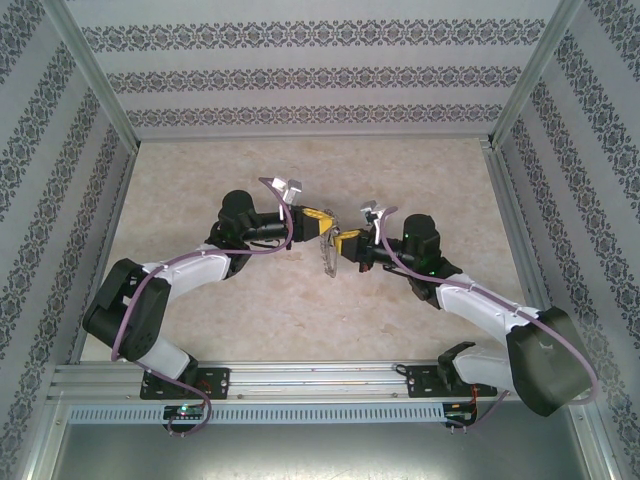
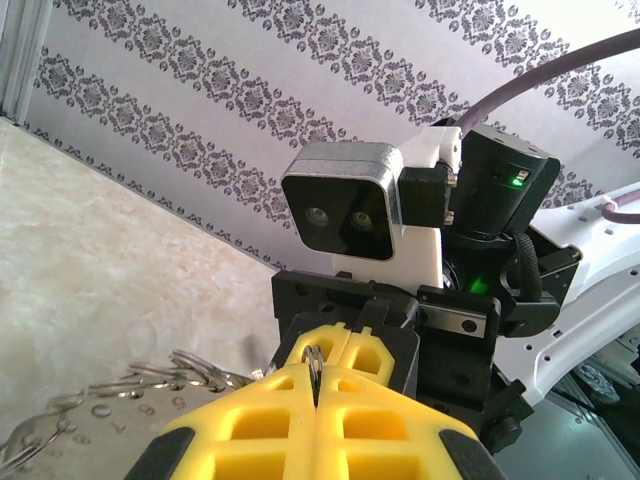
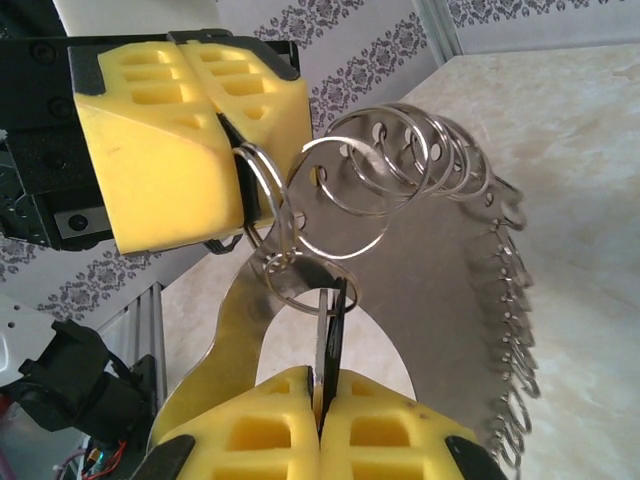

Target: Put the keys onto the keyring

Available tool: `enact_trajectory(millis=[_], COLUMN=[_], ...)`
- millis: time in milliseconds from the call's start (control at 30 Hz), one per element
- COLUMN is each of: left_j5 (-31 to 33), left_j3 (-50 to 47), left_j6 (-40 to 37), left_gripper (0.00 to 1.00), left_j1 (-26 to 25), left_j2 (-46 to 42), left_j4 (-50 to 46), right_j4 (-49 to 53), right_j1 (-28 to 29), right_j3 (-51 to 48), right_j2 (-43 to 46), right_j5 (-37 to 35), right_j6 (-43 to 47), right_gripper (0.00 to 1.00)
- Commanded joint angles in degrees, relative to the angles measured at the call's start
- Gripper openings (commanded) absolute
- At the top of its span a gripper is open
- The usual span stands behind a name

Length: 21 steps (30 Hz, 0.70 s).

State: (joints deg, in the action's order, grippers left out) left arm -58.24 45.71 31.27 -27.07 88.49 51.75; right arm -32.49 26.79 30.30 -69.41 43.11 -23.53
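While both arms meet above the desk (image 1: 300, 330), the left gripper (image 3: 240, 150) has its jaws pressed shut on one thin split ring (image 3: 262, 195) at the upper left rim of the keyring (image 3: 440, 280). In front of the keyring's big opening, the right gripper (image 3: 320, 390) has its jaws closed on the small key (image 3: 330, 335), held upright and edge-on. The key's top sits against a little loop at the keyring's upper left; I cannot tell whether it is threaded through.

The likeliest trouble is the key itself. It is pinched only by its flat faces, so a push against stiff wire could pivot it between the pads or squeeze it out. Once on the desk it would be hard to pick up again.

The keyring seems carried by that single ring, so any shove may swing or twist it away. Neighbouring rings crowd the keyring's upper rim and could snag the key. The grippers are also close enough to bump each other.
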Motion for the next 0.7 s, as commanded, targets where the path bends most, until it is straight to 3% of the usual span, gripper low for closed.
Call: enact_trajectory(millis=[0, 367, 667], left_j5=[-0.32, 3.15, 8.11], left_j3=[-0.09, -2.34, -5.34], left_j6=[1.26, 2.60, 15.05], left_gripper=[0.00, 0.00, 0.00], left_j1=[-0.97, -1.23, -1.66], left_j2=[-0.15, -0.07, 4.19], left_j4=[7.11, 9.61, 27.33], right_j4=[2.27, 4.88, 2.46], right_j1=[1.72, 1.91, 2.46], right_j3=[2.29, 1.76, 1.63], right_j2=[-0.74, -0.29, 1.38], right_j5=[2.50, -1.91, -3.57], right_j6=[2.60, 2.72, 0.07], right_gripper=[0.00, 0.00, 0.00])
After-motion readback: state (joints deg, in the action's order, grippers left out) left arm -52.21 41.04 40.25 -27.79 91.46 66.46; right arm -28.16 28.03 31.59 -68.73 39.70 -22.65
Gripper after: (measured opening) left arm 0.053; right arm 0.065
